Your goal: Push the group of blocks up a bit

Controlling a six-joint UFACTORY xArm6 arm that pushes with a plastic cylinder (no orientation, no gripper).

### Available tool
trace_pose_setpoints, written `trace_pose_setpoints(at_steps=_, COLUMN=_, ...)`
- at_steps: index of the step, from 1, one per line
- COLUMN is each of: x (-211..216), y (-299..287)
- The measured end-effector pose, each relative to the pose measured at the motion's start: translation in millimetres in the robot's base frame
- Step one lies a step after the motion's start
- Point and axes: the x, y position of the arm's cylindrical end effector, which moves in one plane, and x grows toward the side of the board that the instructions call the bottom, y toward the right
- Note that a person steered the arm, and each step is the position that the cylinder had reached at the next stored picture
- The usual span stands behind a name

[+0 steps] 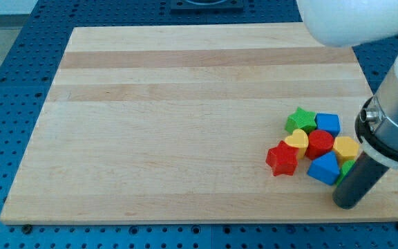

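Tip (349,205): below the cluster, off-centre right, by the green block (346,168).
Jaws: none, just a rod.
Risk: off-centre push likely scatters red star (281,160), blue block (323,168) sideways.

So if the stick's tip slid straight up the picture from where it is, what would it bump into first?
Probably the green block, just above my tip and partly hidden by the rod. The blue block sits right beside it, so depth makes the first touch hard to call.
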Motion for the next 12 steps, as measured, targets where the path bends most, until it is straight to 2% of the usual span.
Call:
trace_pose_setpoints(at_steps=6, x=-33, y=-16)
trace_pose_setpoints(at_steps=12, x=-106, y=-21)
